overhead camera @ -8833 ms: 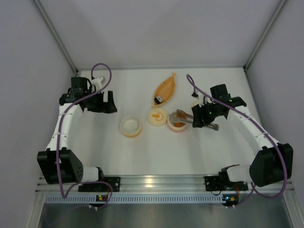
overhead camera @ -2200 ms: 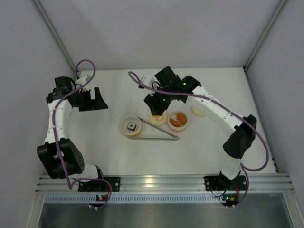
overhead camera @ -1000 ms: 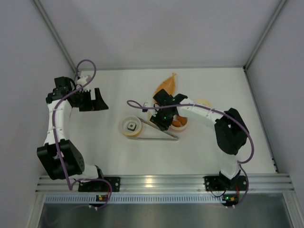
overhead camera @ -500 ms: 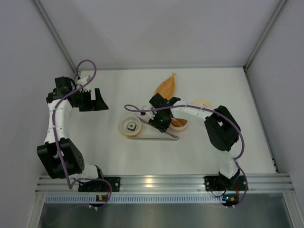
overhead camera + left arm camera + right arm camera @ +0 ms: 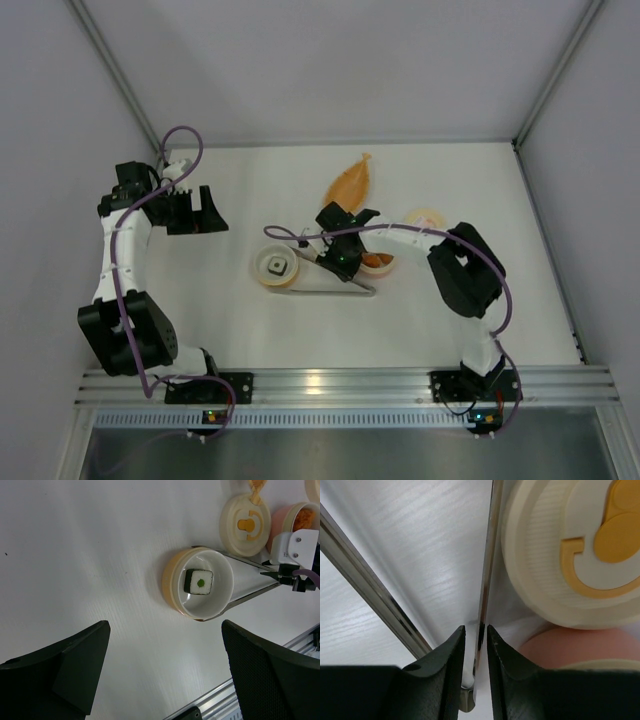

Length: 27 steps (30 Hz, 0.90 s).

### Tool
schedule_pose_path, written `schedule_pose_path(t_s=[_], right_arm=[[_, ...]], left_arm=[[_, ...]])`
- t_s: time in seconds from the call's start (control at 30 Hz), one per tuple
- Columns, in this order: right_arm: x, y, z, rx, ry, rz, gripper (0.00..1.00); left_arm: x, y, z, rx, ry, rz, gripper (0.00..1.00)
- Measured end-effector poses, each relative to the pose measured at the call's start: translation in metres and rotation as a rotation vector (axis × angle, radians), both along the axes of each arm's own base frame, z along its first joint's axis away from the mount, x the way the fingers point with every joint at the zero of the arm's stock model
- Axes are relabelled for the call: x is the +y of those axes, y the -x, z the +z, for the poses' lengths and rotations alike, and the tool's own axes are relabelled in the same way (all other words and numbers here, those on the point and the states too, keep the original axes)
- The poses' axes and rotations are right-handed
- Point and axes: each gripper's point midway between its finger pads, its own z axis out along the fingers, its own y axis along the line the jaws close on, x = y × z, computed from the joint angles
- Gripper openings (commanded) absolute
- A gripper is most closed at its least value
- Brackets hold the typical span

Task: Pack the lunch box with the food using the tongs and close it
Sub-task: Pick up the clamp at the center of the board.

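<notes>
The grey metal tongs point(image 5: 330, 291) lie in a V on the table, between a cream bowl point(image 5: 262, 272) and a pink bowl point(image 5: 384, 270). My right gripper point(image 5: 476, 635) is low over them, its fingers close on either side of one tong arm point(image 5: 487, 555), with a sliver of gap on the left. The other arm point(image 5: 370, 600) runs free. A black block with a white patch point(image 5: 199, 582) sits in the cream bowl point(image 5: 170, 580). Orange food point(image 5: 377, 261) fills the pink bowl. My left gripper point(image 5: 195, 212) hangs open at the far left, holding nothing.
A cream lid with an orange handle point(image 5: 245, 522) lies beside the pink bowl point(image 5: 295, 522). The long orange leaf-shaped tray point(image 5: 352, 180) is behind them. Another round cream lid point(image 5: 425, 220) rests to the right. The aluminium rail point(image 5: 340, 385) runs along the near edge.
My right gripper has come down from over the lid to the tongs, and its fingers have narrowed around one tong arm. The left arm has moved a little to the left.
</notes>
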Motion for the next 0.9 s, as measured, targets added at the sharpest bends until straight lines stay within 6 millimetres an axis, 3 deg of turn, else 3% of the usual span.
schedule_pose_path(t_s=[0.23, 0.43, 0.67, 0.9], right_arm=[[-0.010, 0.010, -0.010, 0.021, 0.017, -0.007, 0.00], [-0.025, 0.023, -0.001, 0.019, 0.026, -0.029, 0.00], [-0.051, 0.046, 0.039, -0.019, -0.008, -0.055, 0.00], [-0.067, 0.052, 0.101, -0.120, -0.116, -0.102, 0.00]], left_arm=[[0.000, 0.000, 0.000, 0.001, 0.000, 0.000, 0.98], [0.000, 0.000, 0.000, 0.001, 0.001, 0.001, 0.98], [-0.001, 0.000, 0.000, 0.006, 0.008, 0.009, 0.98], [-0.001, 0.001, 0.001, 0.008, 0.012, 0.013, 0.98]])
